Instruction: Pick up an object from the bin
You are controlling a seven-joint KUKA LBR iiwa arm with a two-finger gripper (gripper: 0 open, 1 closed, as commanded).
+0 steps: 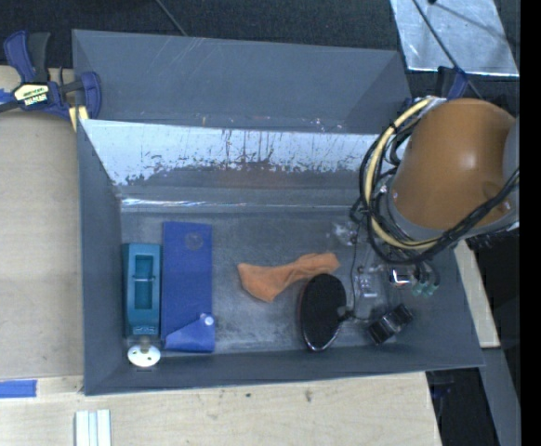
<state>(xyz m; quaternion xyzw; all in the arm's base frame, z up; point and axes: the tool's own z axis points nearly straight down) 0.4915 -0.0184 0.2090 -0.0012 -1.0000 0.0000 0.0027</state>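
Observation:
My gripper (367, 282) hangs low over the right part of the bin floor, under the arm's wrist. Just to its lower left lies a black oval object (321, 312), touching or nearly touching the gripper's side. An orange floppy piece (284, 276) stretches leftward from the gripper across the middle of the floor. A small black piece (388, 324) lies just below and to the right of the gripper. I see nothing held in the gripper.
At the bin's left stand a teal box (142, 289) and a flat blue pouch (188, 284) side by side, with a small white round thing (144, 354) at the front corner. The bin's sloping walls rise close behind and right of the arm.

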